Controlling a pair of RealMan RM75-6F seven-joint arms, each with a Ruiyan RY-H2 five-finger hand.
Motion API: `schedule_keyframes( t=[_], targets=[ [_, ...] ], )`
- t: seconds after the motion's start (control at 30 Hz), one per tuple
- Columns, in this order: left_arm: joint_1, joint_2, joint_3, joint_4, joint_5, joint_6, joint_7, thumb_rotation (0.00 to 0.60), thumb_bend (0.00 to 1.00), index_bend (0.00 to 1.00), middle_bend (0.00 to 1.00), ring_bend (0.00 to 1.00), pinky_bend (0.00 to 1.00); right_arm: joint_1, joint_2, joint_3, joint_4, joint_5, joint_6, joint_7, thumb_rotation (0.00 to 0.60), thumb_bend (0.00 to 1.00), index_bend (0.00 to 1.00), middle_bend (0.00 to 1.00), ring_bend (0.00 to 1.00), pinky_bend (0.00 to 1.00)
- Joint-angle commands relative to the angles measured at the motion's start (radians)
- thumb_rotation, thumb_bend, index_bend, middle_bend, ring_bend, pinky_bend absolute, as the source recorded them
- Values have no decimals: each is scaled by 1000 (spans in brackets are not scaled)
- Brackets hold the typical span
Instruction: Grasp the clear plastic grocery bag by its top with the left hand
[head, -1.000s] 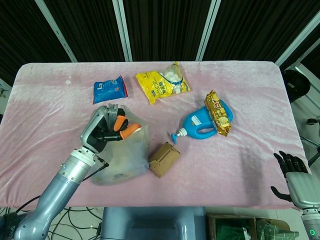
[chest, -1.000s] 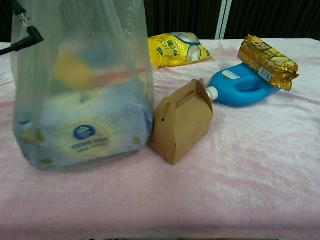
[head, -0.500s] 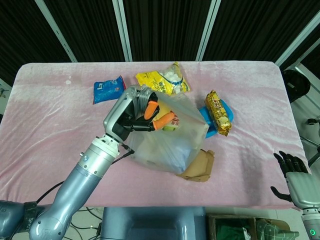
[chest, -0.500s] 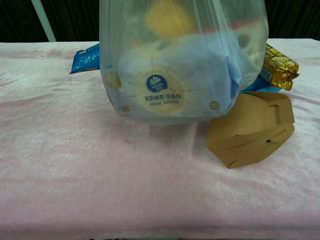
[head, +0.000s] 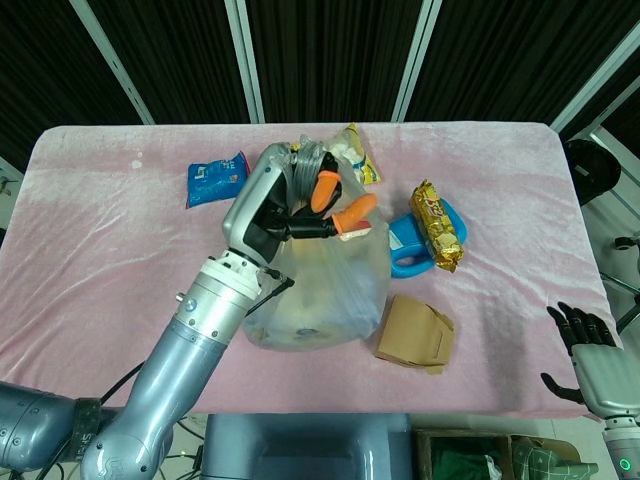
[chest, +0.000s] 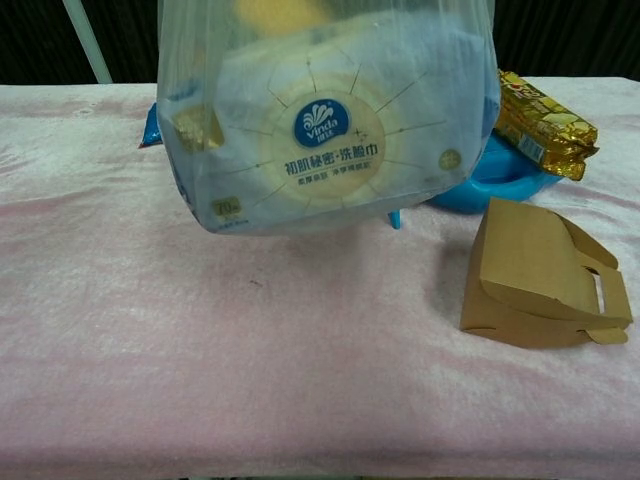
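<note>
The left hand (head: 300, 205) is gripping the gathered top of the clear plastic grocery bag (head: 320, 290), its fingers (head: 345, 215) curling tight around the bunched neck with the orange tips poking out to the right. The bag is hanging from that grip above the middle of the pink table (head: 520, 330); in the chest view its rounded bottom (chest: 320, 140) is floating clear of the cloth with a shadow under it, and a white pack with a blue round logo is pressing against the film.

Compared with a second ago, the bag is no longer sitting on the near left part of the table: it is now riding higher and further right, and over the last half second it is climbing again, since its base is showing higher in the chest view. The brown paper box (head: 415, 335), which was upright beside the bag, is now lying tipped on its side to the right and apart from it, so the swinging bag has likely knocked it over.

Behind the bag, the blue detergent bottle (head: 415, 245) and the gold snack pack (head: 438, 226) are lying to the right, the yellow bag (head: 352, 150) is peeking out at the far side, and the blue packet (head: 215, 180) is lying far left.

The right hand (head: 590, 350) is idling at the near right edge, fingers spread apart and holding nothing.

Judging by the lifted load, the grasp itself is looking complete and secure
</note>
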Motion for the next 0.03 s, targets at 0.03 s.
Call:
schedule_keyframes(
  t=[0.03],
  targets=[
    [5, 4, -10, -4, -6, 6, 4, 600, 259, 859, 1000, 1000, 972, 0, 0, 0, 0, 1, -1, 0, 600, 199, 0, 0, 0, 31]
  ],
)
